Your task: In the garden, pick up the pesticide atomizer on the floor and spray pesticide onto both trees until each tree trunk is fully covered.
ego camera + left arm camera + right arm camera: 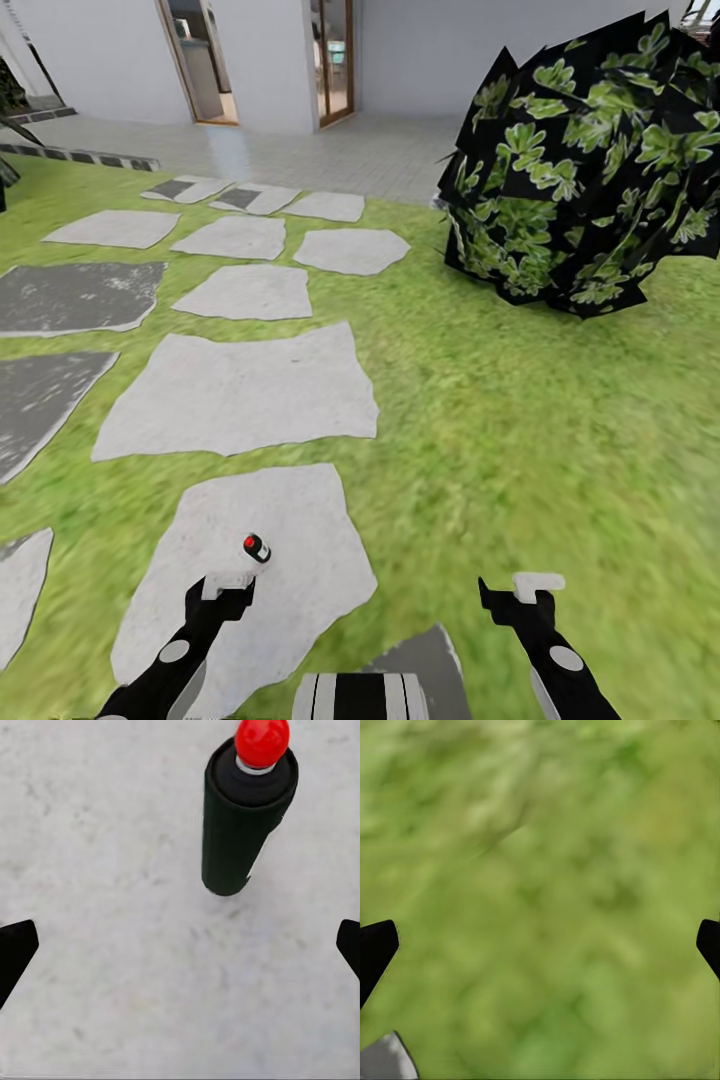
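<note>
Pesticide atomizer: small black cylinder with red top, standing upright on a pale grey paving stone in the near lawn, just beyond the left gripper and apart from it. Left gripper: fingers spread wide over the stone, nothing between them; the atomizer stands ahead of the tips. Right gripper: fingers apart, holding nothing, above grass. Dark leafy shrub: far right. White building wall: far side.
</note>
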